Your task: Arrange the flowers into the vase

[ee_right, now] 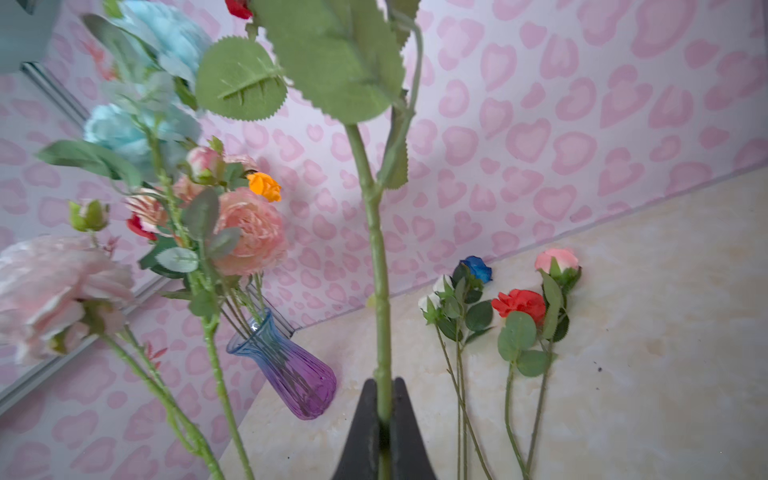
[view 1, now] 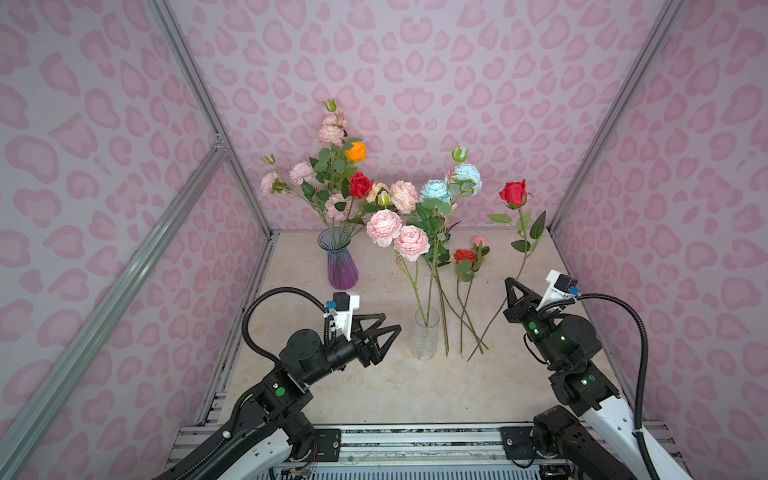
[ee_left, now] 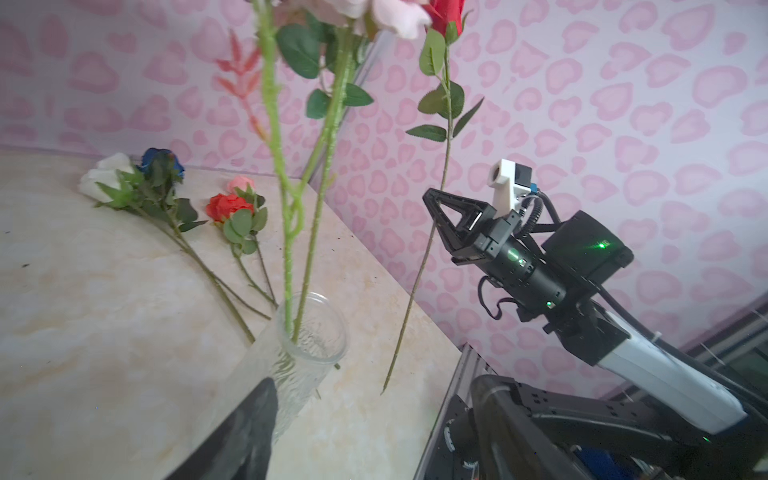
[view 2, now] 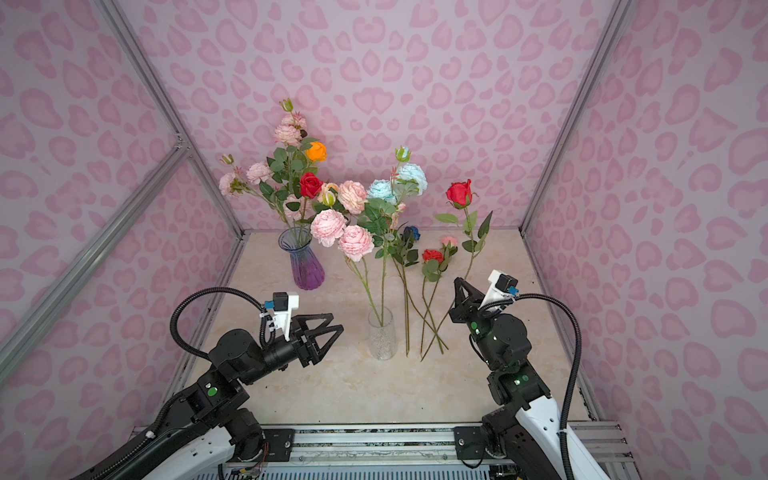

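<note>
My right gripper (view 1: 512,286) (ee_right: 384,390) is shut on the green stem of a red rose (view 1: 513,193) (view 2: 459,193), held upright above the table, its stem end hanging free. My left gripper (view 1: 390,326) (view 2: 334,322) stands open and empty, just left of the clear glass vase (view 1: 427,336) (ee_left: 309,345), which holds pale pink and light-blue flowers (view 1: 384,226). A purple-blue vase (view 1: 341,266) (ee_right: 291,370) at the back left holds pink, red and orange flowers (view 1: 356,151). Two dark fingers show in the left wrist view.
Loose flowers lie on the table right of the clear vase: a red one (view 1: 464,255), a pink bud (view 1: 480,241), a blue (ee_right: 477,268) and a white (ee_left: 104,176). Pink patterned walls with aluminium posts (view 1: 199,99) close three sides; a metal rail (view 1: 415,440) runs along the front.
</note>
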You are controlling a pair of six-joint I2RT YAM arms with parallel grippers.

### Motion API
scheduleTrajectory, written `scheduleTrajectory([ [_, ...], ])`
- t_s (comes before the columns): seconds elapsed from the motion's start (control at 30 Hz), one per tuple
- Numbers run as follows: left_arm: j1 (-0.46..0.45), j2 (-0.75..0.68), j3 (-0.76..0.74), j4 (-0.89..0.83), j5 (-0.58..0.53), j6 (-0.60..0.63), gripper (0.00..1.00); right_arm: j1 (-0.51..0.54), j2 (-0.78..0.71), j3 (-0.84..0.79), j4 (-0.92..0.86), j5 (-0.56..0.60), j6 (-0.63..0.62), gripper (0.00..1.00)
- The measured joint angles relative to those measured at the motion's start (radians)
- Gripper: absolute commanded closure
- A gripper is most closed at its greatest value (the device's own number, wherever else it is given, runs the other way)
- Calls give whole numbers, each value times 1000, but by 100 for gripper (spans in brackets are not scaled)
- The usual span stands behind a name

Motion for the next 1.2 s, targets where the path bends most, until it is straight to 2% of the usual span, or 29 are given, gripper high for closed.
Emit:
scheduleTrajectory([
  [0.17,-166,64,84,-5,-22,107,25,72,-72,38,-5,19,-35,100],
  [0.3,-281,164,176,-15,-89,194,25,138,-104,70,-6,20,-56,100],
  [0.5,-392,301,322,-34,-162,312,26,246,-88,116,-26,11,-97,100],
  [0.7,-409,391,394,-34,-209,379,25,322,-21,165,-27,-13,-137,100],
  [0.93,-413,467,452,-27,-208,412,26,371,42,169,17,-41,-143,100],
  [1.13,-413,533,462,-24,-235,431,33,420,67,162,76,-65,-127,100],
  [1.2,-413,550,464,-22,-257,438,39,430,70,160,90,-66,-124,100],
])
